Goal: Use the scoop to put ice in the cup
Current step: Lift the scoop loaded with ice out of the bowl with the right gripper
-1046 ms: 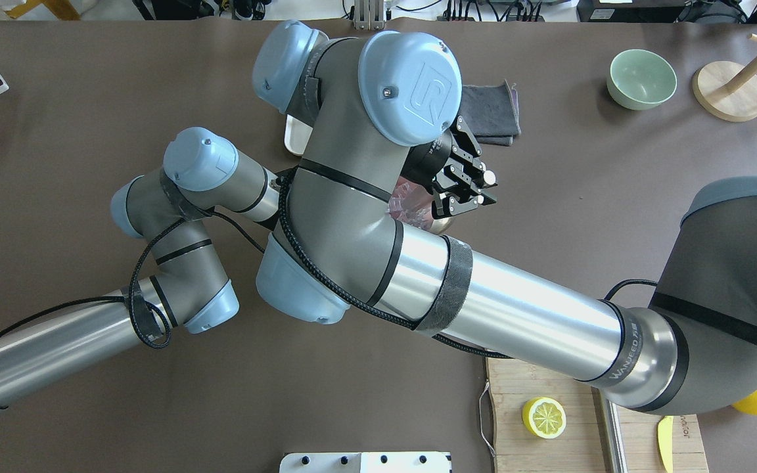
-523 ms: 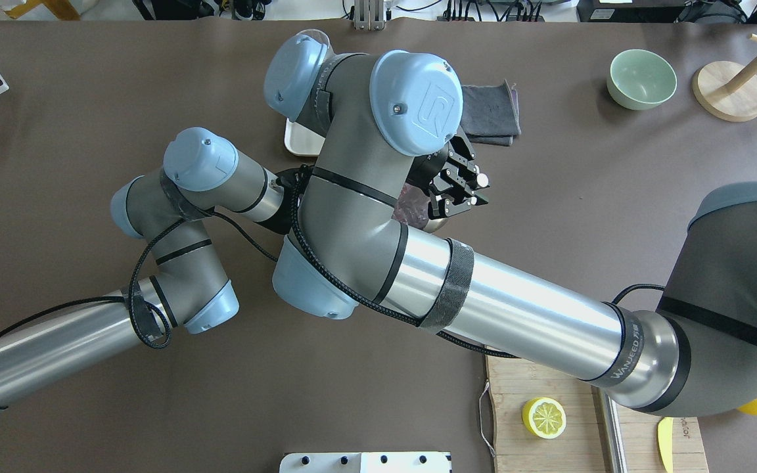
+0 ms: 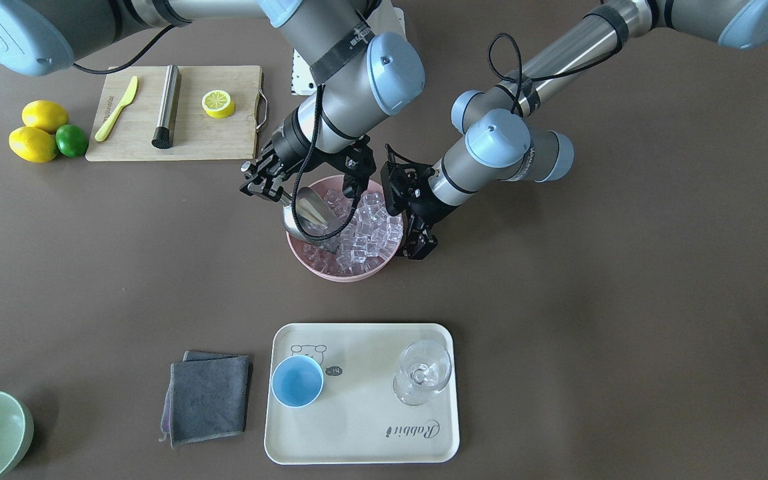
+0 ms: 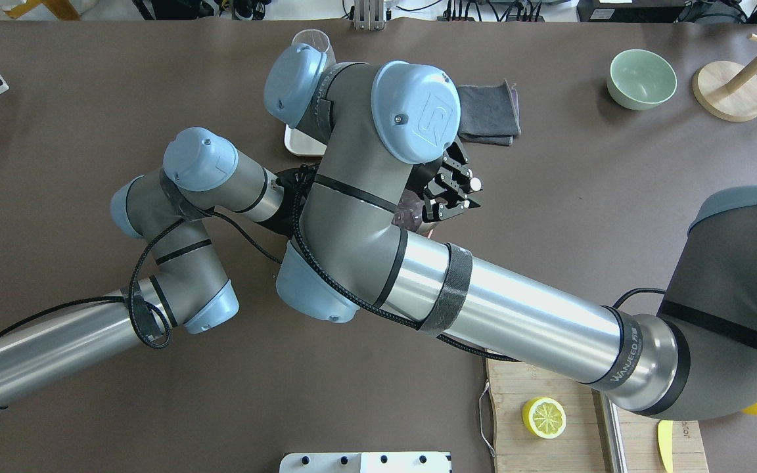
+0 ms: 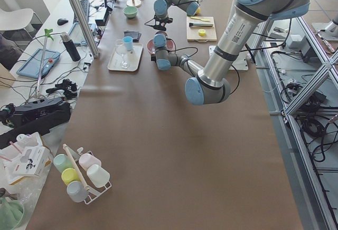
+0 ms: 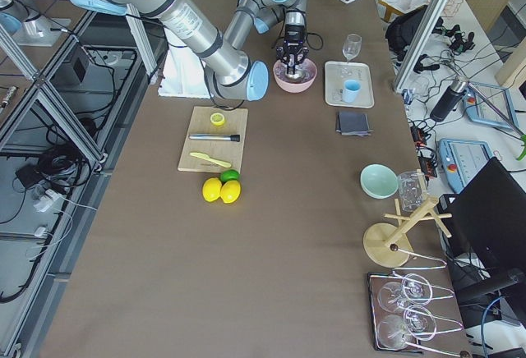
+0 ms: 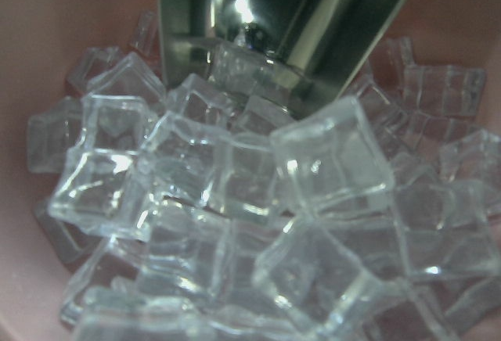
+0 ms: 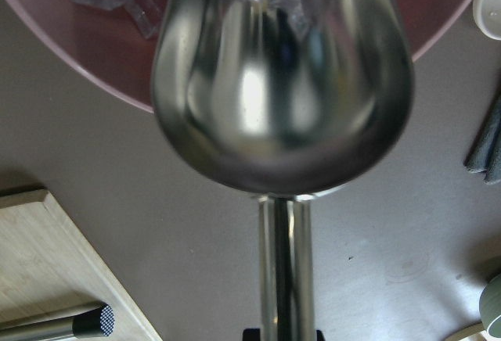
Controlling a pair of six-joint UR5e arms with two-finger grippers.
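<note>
Right gripper is clamped narrow on the handle of the scoop. It holds the scoop low and tilted, with the bowl end pointing away from the gripper and down, an angle that suits digging. The scoop's lip is pushed in among the ice just ahead of the gripper. The left wrist view shows cubes pressed against the lip. The inside looks mostly empty, so this is judged to be the digging step, with no load taken yet.

The ice is heaped in a pink bowl, and the scoop enters over the rim nearest the right gripper. Left gripper is at the opposite rim, beside or touching it, probably to steady the bowl against the push. Its jaws are wide open.

The cup stands upright and empty, well apart from both grippers beyond the bowl. It sits on a tray on the bench, near a stemmed glass. It is the drop target, so the next move calls for a level carry.
</note>
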